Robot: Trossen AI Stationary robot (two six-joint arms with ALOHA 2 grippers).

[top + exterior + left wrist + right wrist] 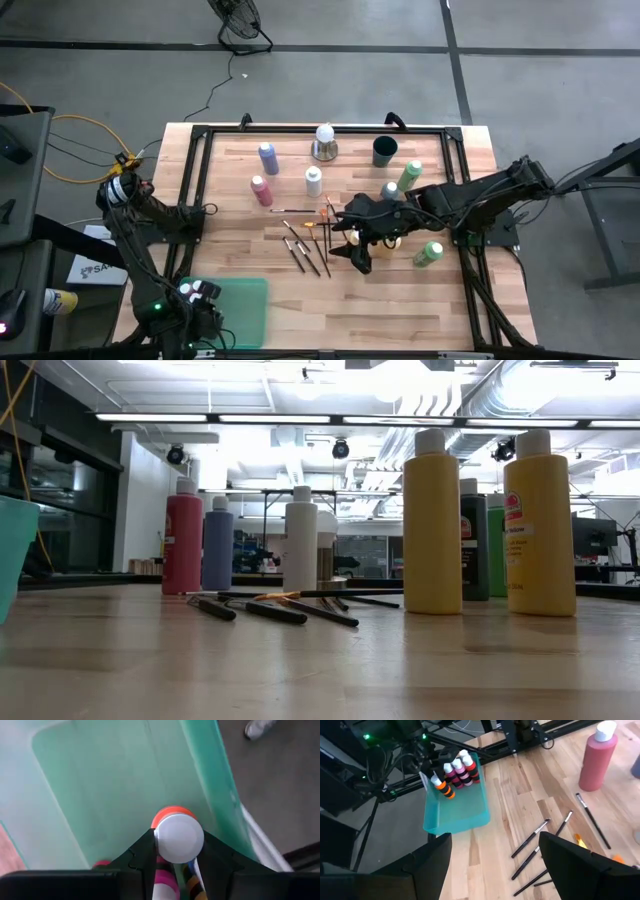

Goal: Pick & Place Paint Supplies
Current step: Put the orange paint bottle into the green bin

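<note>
My left gripper (179, 870) is shut on a small orange paint bottle with a white cap (441, 787), over the green bin (243, 312) at the table's near left corner. Several pink and red bottles (461, 771) stand inside the bin. My right gripper (505, 870) is open and hovers over the thin brushes (305, 250) lying flat mid-table. Pink (261, 190), blue-purple (268, 158), white (313, 181) and green (410, 175) bottles stand upright on the table. Another green bottle (428, 253) stands upright too. Two yellow bottles (432, 525) (540, 525) stand close in the low view. My left gripper pinches the orange bottle between its two fingers at the cap end (179, 837), one finger (145, 855) on each side of the white cap. The fingers point down into the bin. The bottle sits tilted, with its orange body (447, 793) below the cap; whether it touches the bin floor is hidden.
A white ball on a metal base (324, 142) and a dark green cup (385, 151) stand near the far edge. A black frame (195, 170) runs around the table. The right arm (470, 200) reaches over the bottles on the right.
</note>
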